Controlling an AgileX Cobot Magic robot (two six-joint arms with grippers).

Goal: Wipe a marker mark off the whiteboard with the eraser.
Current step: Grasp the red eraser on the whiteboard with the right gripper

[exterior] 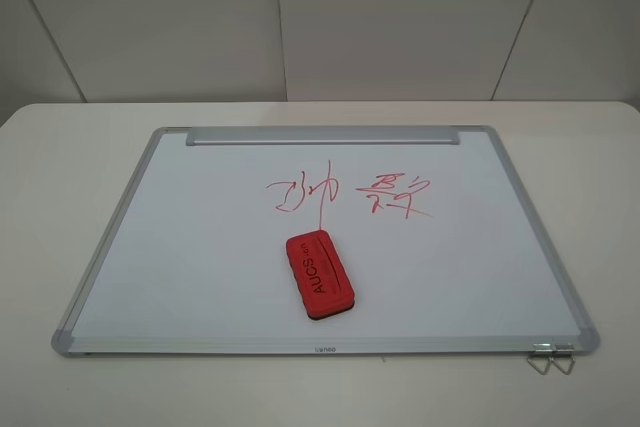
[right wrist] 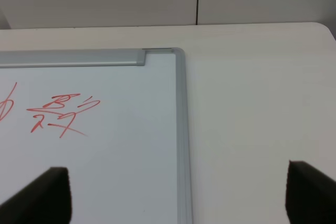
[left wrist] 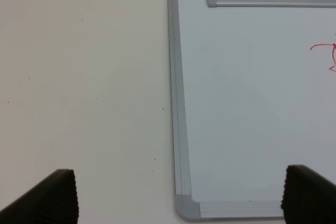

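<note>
The whiteboard (exterior: 200,247) lies flat on the table. The red eraser (exterior: 320,275) rests on it near the front middle, just below the marker mark (exterior: 303,190), whose thin tail runs down toward the eraser. Neither arm shows in the exterior high view. My left gripper (left wrist: 181,198) is open above the board's left front corner, and a bit of the marker mark (left wrist: 323,51) shows at that view's edge. My right gripper (right wrist: 176,195) is open over the board's right frame, with an edge of the marker mark (right wrist: 8,106) and the whole zigzag scribble beside it in view. The eraser is out of both wrist views.
A second red zigzag scribble (exterior: 395,195) sits right of the mark, also visible as the zigzag (right wrist: 60,114) in the right wrist view. The silver tray strip (exterior: 322,135) runs along the far edge. A metal clip (exterior: 550,357) hangs at the front right corner.
</note>
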